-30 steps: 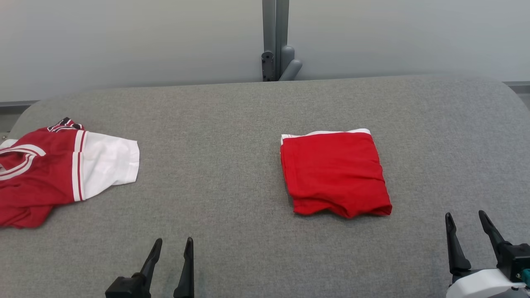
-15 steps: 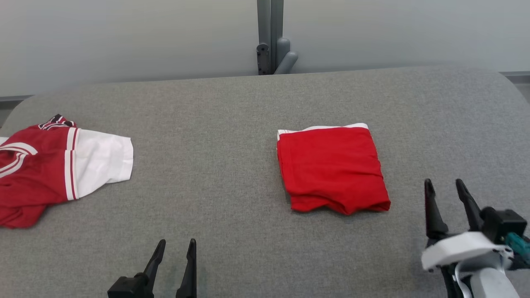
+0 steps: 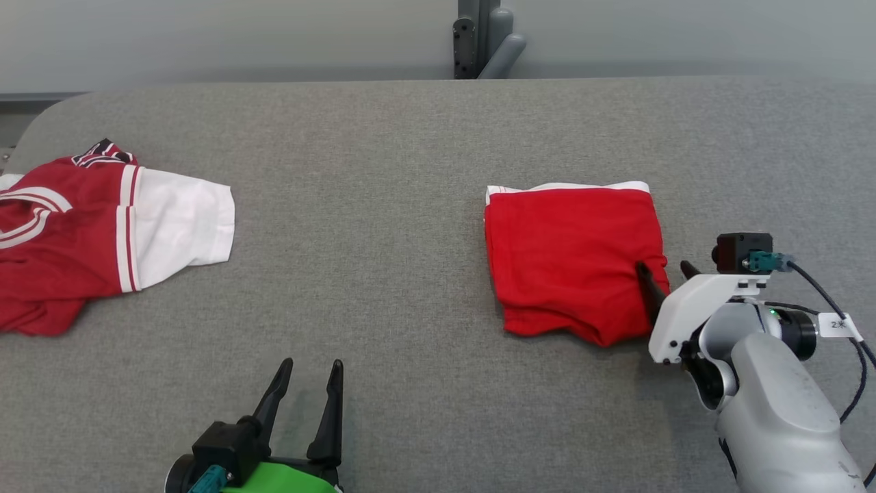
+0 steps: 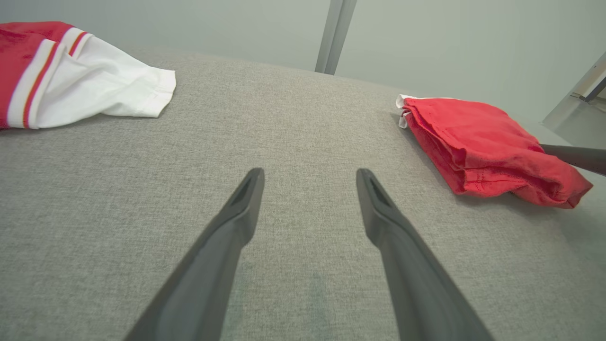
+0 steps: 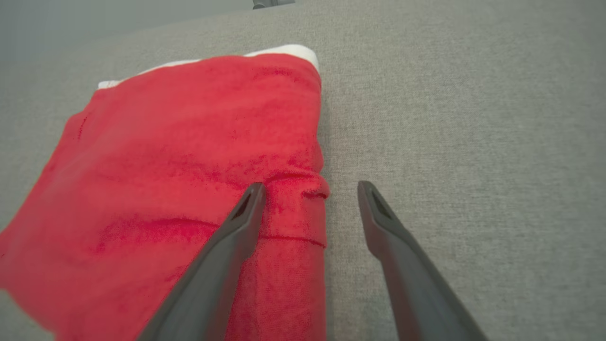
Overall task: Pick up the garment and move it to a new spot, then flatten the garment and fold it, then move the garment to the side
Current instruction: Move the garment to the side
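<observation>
Straddling the right-hand edge of the folded red cloth garment (image 3: 571,260), the right gripper (image 3: 662,268) has its two dark fingers spread apart and clamped on nothing. In the right wrist view one finger lies over the red cloth and the other over the bare grey woven tabletop (image 3: 383,171) just beside it, though I cannot tell whether either tip touches. The garment lies as a squarish packet right of the table's middle, so folding looks done and only the move aside seems left. The main danger, I judge, is a shallow bite: if the fingers close on the upper layers alone, the lower ones may lag and the packet would open as it rises. A grip at one edge could also let the free side droop and unfold, and a sideways drag over the coarse surface might bunch the loose near edge. The left gripper (image 3: 311,365), likewise spread and empty, hovers over bare table near the front. It is well apart from the garment and from the crumpled red-and-white jersey (image 3: 82,233) at the far left, so it offers no support.
</observation>
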Robot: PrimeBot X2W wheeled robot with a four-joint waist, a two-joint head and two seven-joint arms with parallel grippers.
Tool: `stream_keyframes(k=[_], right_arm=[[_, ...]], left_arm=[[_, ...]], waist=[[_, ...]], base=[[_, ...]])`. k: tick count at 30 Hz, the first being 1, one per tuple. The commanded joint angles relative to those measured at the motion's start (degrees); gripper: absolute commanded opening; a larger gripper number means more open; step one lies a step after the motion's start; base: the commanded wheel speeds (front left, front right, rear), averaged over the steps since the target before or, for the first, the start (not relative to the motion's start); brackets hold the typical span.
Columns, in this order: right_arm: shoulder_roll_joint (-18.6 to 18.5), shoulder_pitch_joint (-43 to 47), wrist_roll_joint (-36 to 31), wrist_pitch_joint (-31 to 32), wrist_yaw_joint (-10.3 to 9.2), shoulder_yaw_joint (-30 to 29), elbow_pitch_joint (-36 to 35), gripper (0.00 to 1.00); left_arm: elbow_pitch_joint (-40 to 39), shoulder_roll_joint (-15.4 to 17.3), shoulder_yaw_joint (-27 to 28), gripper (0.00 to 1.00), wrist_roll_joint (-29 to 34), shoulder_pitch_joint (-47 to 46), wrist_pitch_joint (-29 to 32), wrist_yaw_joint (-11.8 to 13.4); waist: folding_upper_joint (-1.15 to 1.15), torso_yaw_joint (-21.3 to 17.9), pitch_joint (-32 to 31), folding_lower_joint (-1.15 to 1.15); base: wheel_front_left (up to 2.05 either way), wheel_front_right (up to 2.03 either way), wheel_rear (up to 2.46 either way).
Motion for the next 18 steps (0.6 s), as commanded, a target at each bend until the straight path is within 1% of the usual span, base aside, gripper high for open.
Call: stream_keyframes(k=[1, 4, 5, 6, 8, 10, 13, 14, 16, 18], right_arm=[[1.0, -1.5, 0.2, 0.8, -0.05, -0.5, 3.5, 1.0], [2.0, -2.9, 2.0, 1.6, -0.05, -0.9, 7.2, 1.0], [2.3, -3.4, 3.2, 1.7, -0.04, -0.9, 8.1, 0.63], [2.5, -3.9, 4.1, 1.4, -0.04, -0.7, 8.4, 0.0], [2.7, -5.1, 6.0, 0.9, -0.04, -0.3, 8.8, 0.0], [2.2, -6.7, 7.7, 0.7, -0.04, 0.4, 8.3, 0.0], [-1.2, -8.6, 8.6, 1.4, -0.09, 1.6, 7.6, 0.0], [-1.2, -8.6, 8.6, 1.4, -0.09, 1.6, 7.6, 0.0], [-4.3, -10.0, 8.6, 2.2, -0.08, 2.1, 7.3, 0.0], [-8.5, -12.1, 8.0, 2.8, -0.07, 2.0, 7.0, 0.0]], left_arm=[[0.0, 0.2, -0.1, 1.0, -0.2, -1.2, 0.0, 0.4], [-0.1, 0.2, -0.2, 1.0, -0.4, -1.3, 0.0, 0.6], [-0.2, 0.2, -0.1, 1.0, -0.4, -1.3, 0.0, 0.8], [-0.4, 0.2, 0.0, 1.0, -0.5, -1.2, 0.0, 0.9], [-1.0, 0.2, 0.2, 1.0, -0.5, -1.3, 0.0, 1.0], [-1.6, 0.2, 0.4, 1.0, -0.3, -1.5, 0.0, 1.1], [-2.4, 0.2, 0.5, 1.0, 0.7, -2.4, 0.0, 0.9], [-2.4, 0.2, 0.5, 1.0, 0.7, -2.4, 0.0, 0.9], [-2.8, 0.2, 0.5, 1.0, 1.6, -3.7, 0.0, 0.6], [-2.9, 0.2, 0.3, 1.0, 2.6, -5.4, 0.0, 0.3]], waist=[[0.18, 1.7, 1.3, 0.0], [0.18, 1.8, 1.5, 0.0], [0.18, 1.6, 1.6, 0.0], [0.18, 1.3, 1.8, 0.0], [0.18, 0.1, 2.5, 0.0], [0.18, -1.7, 3.6, 0.0], [0.18, -4.8, 5.8, 0.0], [0.18, -4.8, 5.8, 0.0], [0.18, -6.7, 7.7, 0.0], [0.18, -8.2, 10.3, 0.0]], base=[[0.0, 0.0, 0.0], [0.0, 0.0, 0.0], [0.0, 0.0, 0.0], [0.0, 0.0, 0.0], [0.0, 0.0, 0.0], [0.0, 0.0, 0.0], [0.0, 0.0, 0.0], [0.0, 0.0, 0.0], [0.0, 0.0, 0.0], [0.0, 0.0, 0.0]])
